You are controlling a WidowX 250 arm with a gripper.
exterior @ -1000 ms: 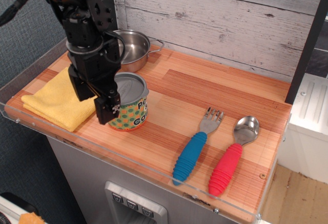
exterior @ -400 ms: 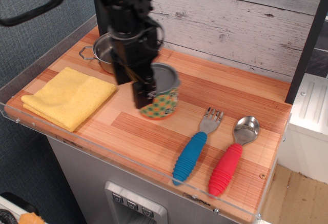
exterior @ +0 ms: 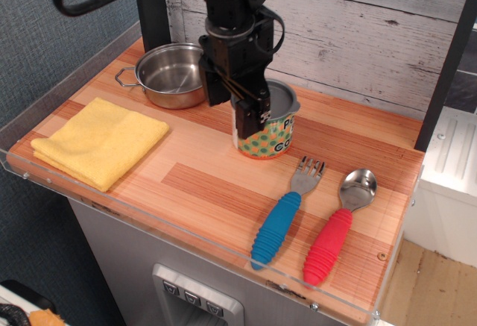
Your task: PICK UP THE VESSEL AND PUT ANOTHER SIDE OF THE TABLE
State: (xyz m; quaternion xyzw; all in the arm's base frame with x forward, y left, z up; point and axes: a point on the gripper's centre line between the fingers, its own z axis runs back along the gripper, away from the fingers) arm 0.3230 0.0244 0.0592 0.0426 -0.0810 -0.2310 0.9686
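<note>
Whitewashed plank wall behind, dark textured wall at left, light wooden plank tabletop (exterior: pixel 223 192) with clear acrylic rim edges on a grey base. White unit and pale floor at far right.

Count: one vessel, one steel pot, one yellow cloth, one fork, one spoon, one arm.

Vessel (exterior: pixel 270 133) is a short cylindrical tin can, grey metal top, label of green and orange dots on pale yellow-green with dark lettering. Sits mid tabletop toward the far side, right of the pot, far-left of the fork. Looks about upright; can't tell if its base touches the wood or is just lifted.

Black hand (exterior: pixel 257 121) comes down from above, fingers closed around the vessel: one finger (exterior: pixel 244 123) runs down the can's left near side, the other is hidden behind the can.

Steel pot (exterior: pixel 171 83), shiny, two-handled, far left, empty inside, just left of the arm, apart from the can.

Yellow cloth (exterior: pixel 97 141), folded, near left, well apart from the can.

Fork (exterior: pixel 283 214) with blue ribbed handle and spoon (exterior: pixel 335 229) with red ribbed handle lie side by side near right, heads pointing far, not touching each other.
</note>
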